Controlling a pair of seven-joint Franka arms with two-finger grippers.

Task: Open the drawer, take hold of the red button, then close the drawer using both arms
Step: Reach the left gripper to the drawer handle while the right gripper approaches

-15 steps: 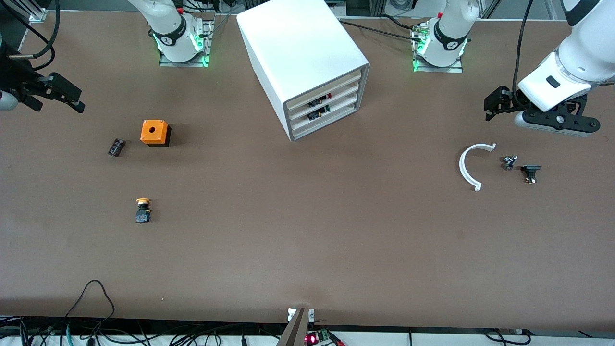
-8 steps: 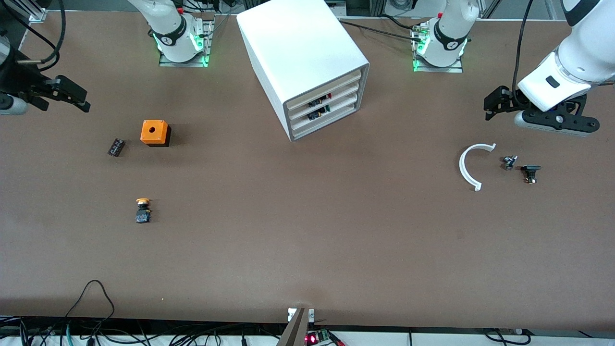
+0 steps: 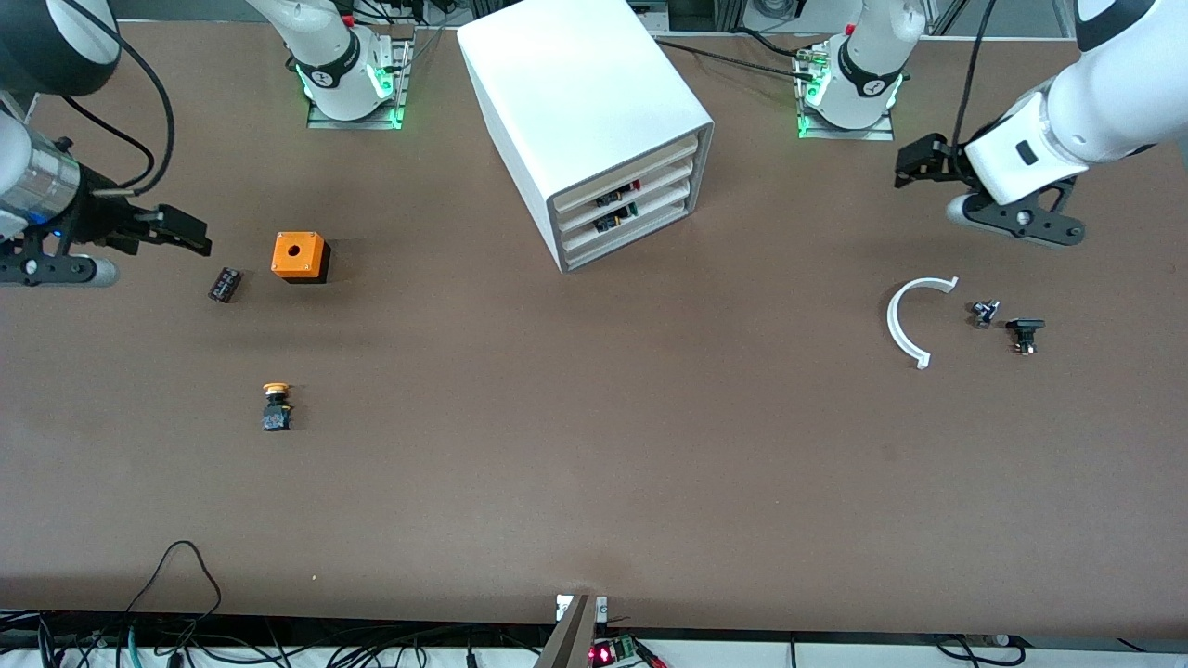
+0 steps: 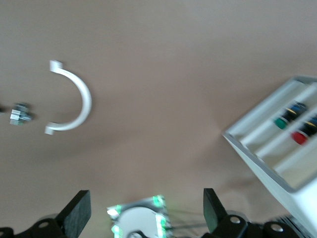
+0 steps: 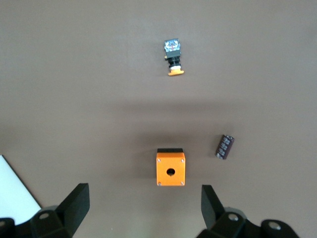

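Your left gripper (image 3: 914, 165), fingers apart, hangs nearer the white four-tray cabinet's closed second-highest drawer (image 3: 627, 193) than your right gripper (image 3: 190, 234), also apart.

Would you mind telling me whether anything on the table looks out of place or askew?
The white cabinet sits skewed to the table's edges, and the yellow-capped button lies on its side. Nothing looks spilled or damaged.

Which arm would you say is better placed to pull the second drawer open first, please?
Probably the left. The left gripper, fingers open, hangs beside the cabinet with the drawer in its wrist view; the right gripper hovers near the orange cube.
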